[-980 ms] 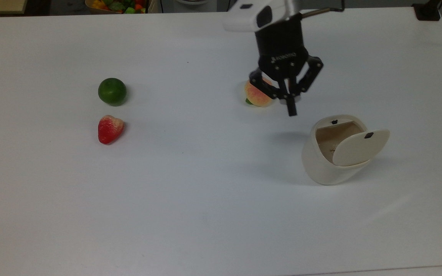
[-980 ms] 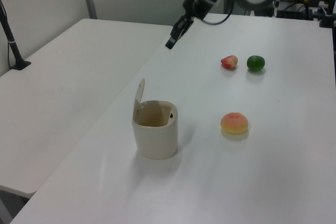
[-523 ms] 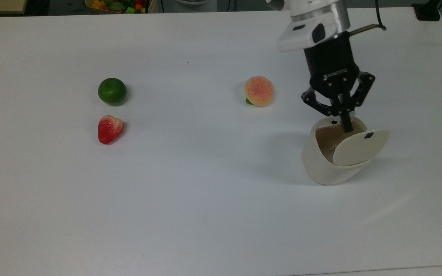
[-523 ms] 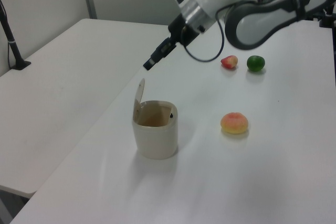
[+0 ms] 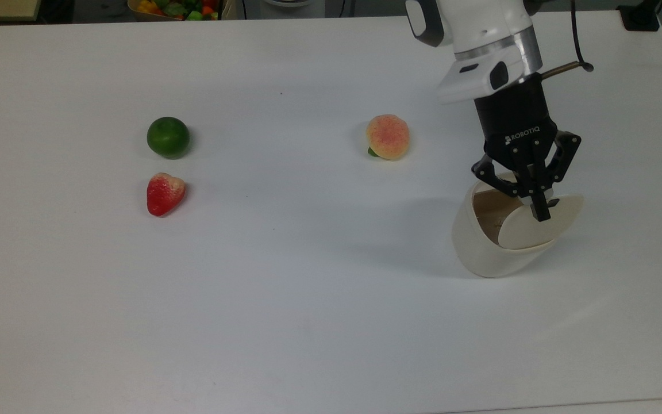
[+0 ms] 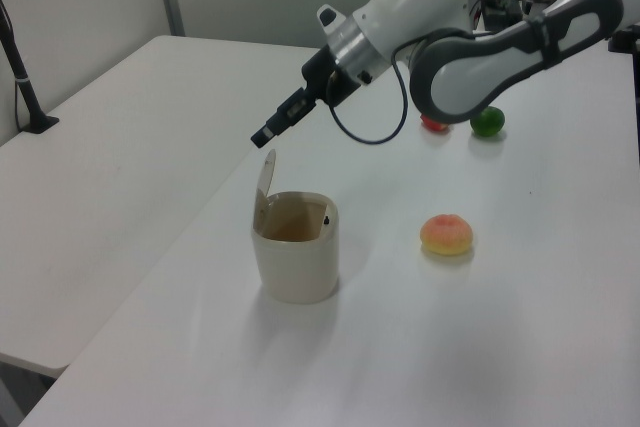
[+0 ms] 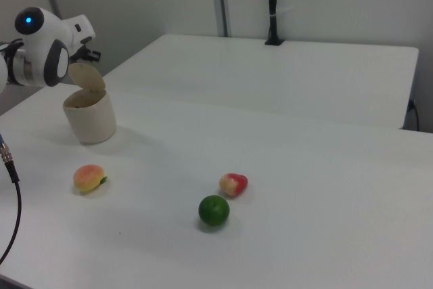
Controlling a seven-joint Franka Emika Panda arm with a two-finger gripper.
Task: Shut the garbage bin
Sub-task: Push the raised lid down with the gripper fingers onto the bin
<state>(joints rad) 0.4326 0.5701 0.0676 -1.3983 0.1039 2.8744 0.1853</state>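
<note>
Garbage bin [image 5: 483, 244]: on worktop [image 5: 285, 299], top view's 3 o'clock side; lid [image 5: 532, 227] hinged up, near upright. End effector [image 5: 539, 214]: fingers pressed together, holding nothing, tip above lid's upper edge, likely placed to push lid down. Peach [image 5: 387, 136] at bin's 10 o'clock, well apart.

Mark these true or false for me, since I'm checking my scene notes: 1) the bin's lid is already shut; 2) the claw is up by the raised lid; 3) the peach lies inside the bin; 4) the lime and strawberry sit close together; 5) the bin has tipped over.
1) False: the garbage bin is open, its lid standing up.
2) True: the claw hangs just above the lid's top edge.
3) False: the peach lies on the table, apart from the bin.
4) True: the lime and strawberry are neighbours.
5) False: it stands upright.
</note>
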